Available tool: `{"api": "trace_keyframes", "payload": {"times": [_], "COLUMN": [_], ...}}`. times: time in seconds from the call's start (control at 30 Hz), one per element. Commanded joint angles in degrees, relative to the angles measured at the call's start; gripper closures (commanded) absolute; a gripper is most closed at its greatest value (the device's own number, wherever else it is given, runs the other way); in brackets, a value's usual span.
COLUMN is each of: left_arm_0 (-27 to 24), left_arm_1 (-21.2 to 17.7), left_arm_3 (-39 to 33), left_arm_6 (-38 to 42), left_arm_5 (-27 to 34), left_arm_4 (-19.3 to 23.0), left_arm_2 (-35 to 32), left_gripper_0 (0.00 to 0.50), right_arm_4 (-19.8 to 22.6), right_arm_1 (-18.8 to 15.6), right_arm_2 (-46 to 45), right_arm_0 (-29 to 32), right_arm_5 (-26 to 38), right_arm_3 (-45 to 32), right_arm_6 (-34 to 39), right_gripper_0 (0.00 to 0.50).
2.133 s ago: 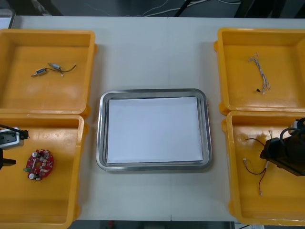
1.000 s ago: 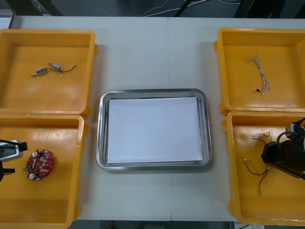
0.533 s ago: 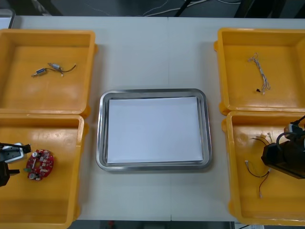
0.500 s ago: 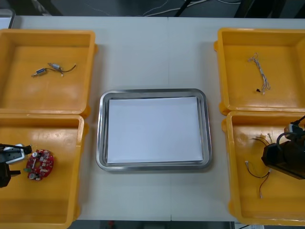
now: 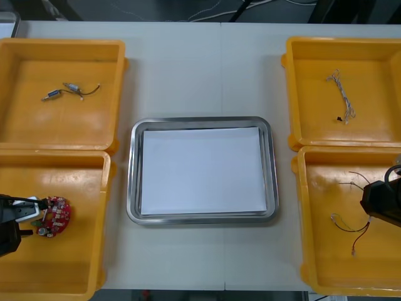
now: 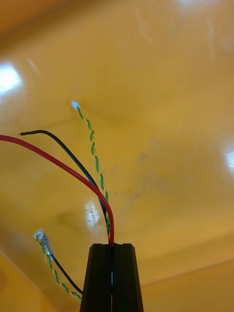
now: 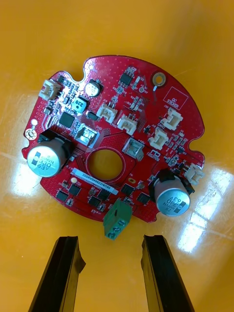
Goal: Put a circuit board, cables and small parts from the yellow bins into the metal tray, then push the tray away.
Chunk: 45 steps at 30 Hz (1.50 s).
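Lying just ahead of the wide-spread left gripper (image 7: pixel 111 243), the circuit board (image 7: pixel 117 141) points its green connector (image 7: pixel 117 220) into the gap; the right gripper (image 6: pixel 112 246) pinches cables (image 6: pixel 87 185).

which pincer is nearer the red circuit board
Left. The left pincer hovers right at the circuit board, fingers open beside its edge; the right pincer is across the table, shut on cables.

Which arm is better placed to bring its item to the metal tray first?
Probably right. The right gripper is shut on the cables; the left gripper stands open before the circuit board, gripping nothing yet.
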<state>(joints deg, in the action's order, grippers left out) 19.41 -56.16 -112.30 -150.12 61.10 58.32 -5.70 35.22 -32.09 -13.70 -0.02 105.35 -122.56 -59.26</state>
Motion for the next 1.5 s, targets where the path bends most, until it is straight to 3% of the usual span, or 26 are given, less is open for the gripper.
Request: {"api": "trace_keyframes", "payload": {"times": [0.03, 0.33, 0.73, 0.83, 0.9, 0.93, 1.33, 1.5], "left_arm_0": [-1.74, -2.36, -2.27, -2.27, -2.27, -2.27, -2.27, -2.27], "left_arm_1": [1.49, 1.58, 1.58, 1.76, 2.02, 2.11, 2.37, 2.28], "left_arm_3": [0.07, 0.07, 0.07, 0.07, 0.07, 0.07, 0.07, -1.60], "left_arm_6": [-4.88, -4.88, -4.88, -4.88, -4.88, -4.88, -4.88, -4.88], "left_arm_5": [-0.72, -1.25, -2.57, -2.48, -2.48, -2.48, -2.30, 0.86], "left_arm_4": [-0.93, -1.11, -2.16, -2.43, -2.69, -2.69, -1.19, -0.14], "left_arm_2": [1.13, 2.00, 3.06, 3.06, 3.06, 3.06, 2.62, 0.25], "left_gripper_0": [0.125, 0.150, 0.301, 0.380, 0.481, 0.500, 0.500, 0.500], "right_arm_4": [1.43, 3.01, 6.17, 8.46, 10.13, 10.57, 14.70, 15.40], "right_arm_1": [0.54, 0.27, -3.24, -4.12, -5.00, -5.26, -10.19, -10.98], "right_arm_2": [-3.70, -6.34, -6.17, -6.25, -6.34, -6.34, -5.55, -5.29], "right_arm_0": [0.98, 0.98, 0.98, 0.81, 0.54, 0.54, -2.27, -4.82], "right_arm_5": [2.40, 4.65, 4.65, 4.65, 4.65, 4.65, 4.65, 4.65], "right_arm_3": [-4.97, -11.39, -16.49, -16.75, -16.92, -16.92, -16.92, -16.57], "right_arm_6": [-3.50, -4.38, -7.45, -8.24, -8.77, -8.95, -12.02, -13.08], "right_gripper_0": [0.500, 0.500, 0.500, 0.500, 0.500, 0.500, 0.500, 0.500]}}
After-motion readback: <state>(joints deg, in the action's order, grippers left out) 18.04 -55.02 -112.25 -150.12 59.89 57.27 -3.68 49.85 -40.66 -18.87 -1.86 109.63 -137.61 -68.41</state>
